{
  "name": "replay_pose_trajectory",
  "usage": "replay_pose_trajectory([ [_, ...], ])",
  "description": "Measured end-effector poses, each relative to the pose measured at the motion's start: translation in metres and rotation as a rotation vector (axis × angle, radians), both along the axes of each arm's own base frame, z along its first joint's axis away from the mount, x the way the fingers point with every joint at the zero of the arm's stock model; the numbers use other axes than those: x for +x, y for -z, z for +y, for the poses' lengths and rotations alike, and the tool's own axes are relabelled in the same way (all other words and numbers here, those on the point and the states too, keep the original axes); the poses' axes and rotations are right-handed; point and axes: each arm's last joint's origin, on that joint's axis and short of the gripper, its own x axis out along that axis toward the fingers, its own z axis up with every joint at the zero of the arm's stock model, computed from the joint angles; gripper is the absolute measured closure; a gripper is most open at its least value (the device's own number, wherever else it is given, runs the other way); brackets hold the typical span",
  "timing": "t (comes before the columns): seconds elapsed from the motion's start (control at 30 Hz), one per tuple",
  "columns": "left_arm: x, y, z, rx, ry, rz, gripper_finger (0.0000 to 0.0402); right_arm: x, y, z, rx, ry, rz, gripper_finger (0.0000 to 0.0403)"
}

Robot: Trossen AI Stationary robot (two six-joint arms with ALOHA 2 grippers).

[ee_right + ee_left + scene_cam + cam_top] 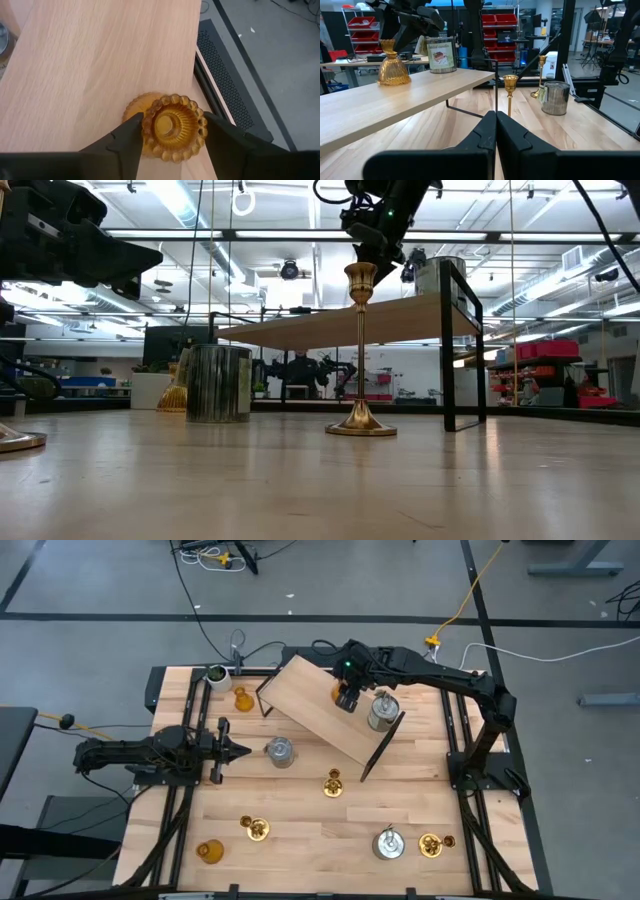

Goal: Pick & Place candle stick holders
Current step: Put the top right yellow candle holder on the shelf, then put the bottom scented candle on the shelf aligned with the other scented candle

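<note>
Right hand point(172, 132) of ours sits over a raised wooden shelf point(330, 705) at the back of the worktop point(300, 830), its two dark fingers point(125, 140) apart on either side of an amber glass candle holder point(172, 125). We cannot tell whether the fingers touch the glass. The holder is squat and ribbed, with a scalloped, beaded rim and a round hollow in the middle, and it stands upright on the shelf near the shelf's edge. A silver-grey metal cylinder holder point(381, 711) stands on the same shelf, just beside the hand.

Our left hand point(235, 750) is held up at the left side of the worktop, fingers pressed together, pointing toward another grey cylinder point(280, 751) nearby.

On the open worktop, a slim shiny brass stick with a round base point(333, 783) stands upright in front of the shelf. Two more brass sticks point(255, 828) point(431, 844), a third grey cylinder point(388, 842) and an amber holder point(209, 852) sit nearer the front edge. Another amber holder point(242, 699) stands at the back left.
</note>
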Motion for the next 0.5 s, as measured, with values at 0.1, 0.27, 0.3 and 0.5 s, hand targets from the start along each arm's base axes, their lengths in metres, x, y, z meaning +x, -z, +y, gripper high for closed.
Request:
replay_pose_trajectory([
  [0.1, 0.0, 0.0, 0.0, 0.0, 0.0, 0.0, 0.039, -0.0001, -0.0004, 0.0001, 0.0, -0.001, -0.002, 0.018],
  [0.27, 0.0, -0.0001, 0.0, 0.0, 0.001, 0.0, 0.039, 0.0005, -0.0008, -0.0001, -0.001, -0.002, -0.01, 0.0149],
  [0.3, 0.0, -0.0001, 0.0, 0.0, 0.0, 0.0, 0.039, 0.001, -0.0012, -0.0002, -0.002, -0.003, -0.016, 0.0143],
  [0.5, 0.0, 0.0, 0.0, 0.0, 0.0, 0.0, 0.039, 0.0031, -0.0024, -0.0003, 0.007, -0.017, -0.045, 0.01],
])
